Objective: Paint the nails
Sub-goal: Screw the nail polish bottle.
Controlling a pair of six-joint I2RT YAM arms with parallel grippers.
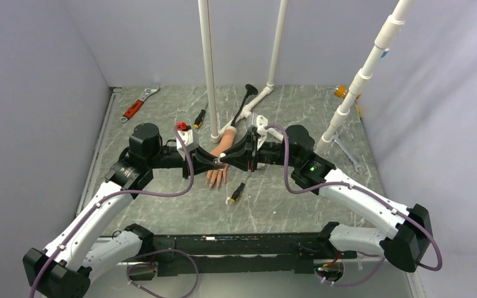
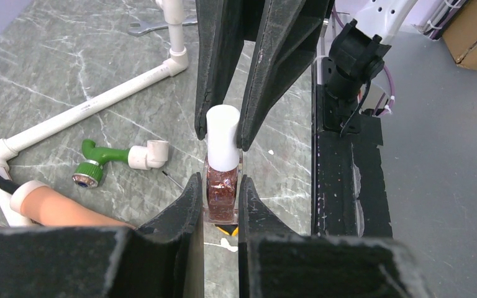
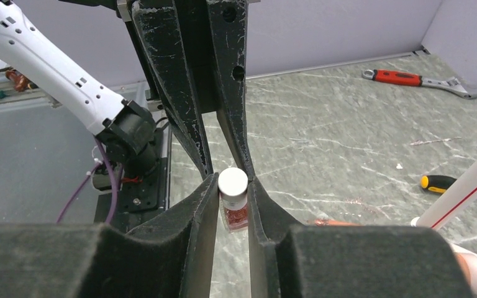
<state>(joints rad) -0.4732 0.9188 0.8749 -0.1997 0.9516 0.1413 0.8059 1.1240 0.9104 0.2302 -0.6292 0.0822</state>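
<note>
The peach mannequin hand lies palm down mid-table, fingers toward me; its nails are too small to make out in the top view. Both grippers meet well above it. My left gripper is shut on the glass body of a red-glitter nail polish bottle. My right gripper is shut on the bottle's white cap. The hand's wrist with its white cuff shows at lower left in the left wrist view. A peach fingertip with reddish glitter shows in the right wrist view.
White PVC pipes stand behind the hand. A red-handled wrench lies at back left and a silver wrench at right. Yellow-black screwdrivers lie close by. A green valve fitting sits by the pipe.
</note>
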